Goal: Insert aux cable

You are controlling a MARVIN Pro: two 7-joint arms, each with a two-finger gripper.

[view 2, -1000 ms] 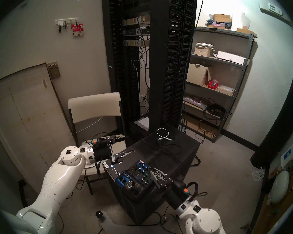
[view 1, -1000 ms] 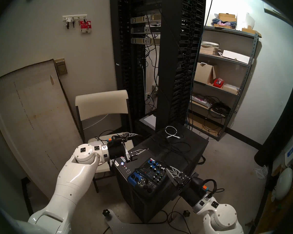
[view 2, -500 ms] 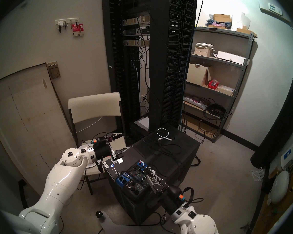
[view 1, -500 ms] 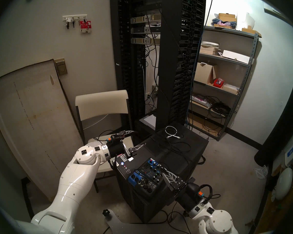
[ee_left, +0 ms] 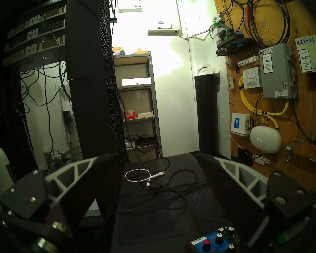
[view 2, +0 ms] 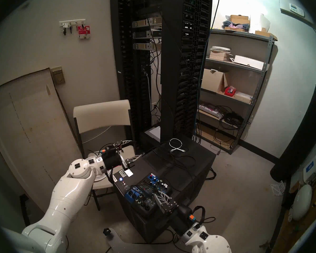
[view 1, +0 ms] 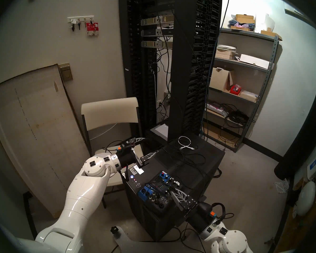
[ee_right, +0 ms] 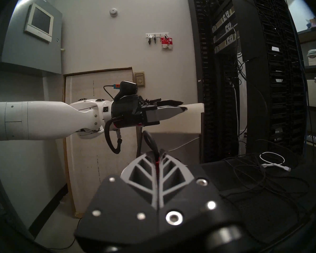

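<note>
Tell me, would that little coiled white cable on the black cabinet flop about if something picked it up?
Probably. The white cable is thin and lies in a loose loop, so it would likely sag and uncoil. It looks light for its size. A black cable crosses it, so lifting might drag that along.

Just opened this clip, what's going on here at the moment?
The right gripper is shut on a thin black aux cable with a red band, poised over the small blue-and-black audio mixer that sits on a black computer tower. The plug tip is hidden, so insertion cannot be confirmed. The left gripper hovers open and empty above the tower's far-left edge.
</note>
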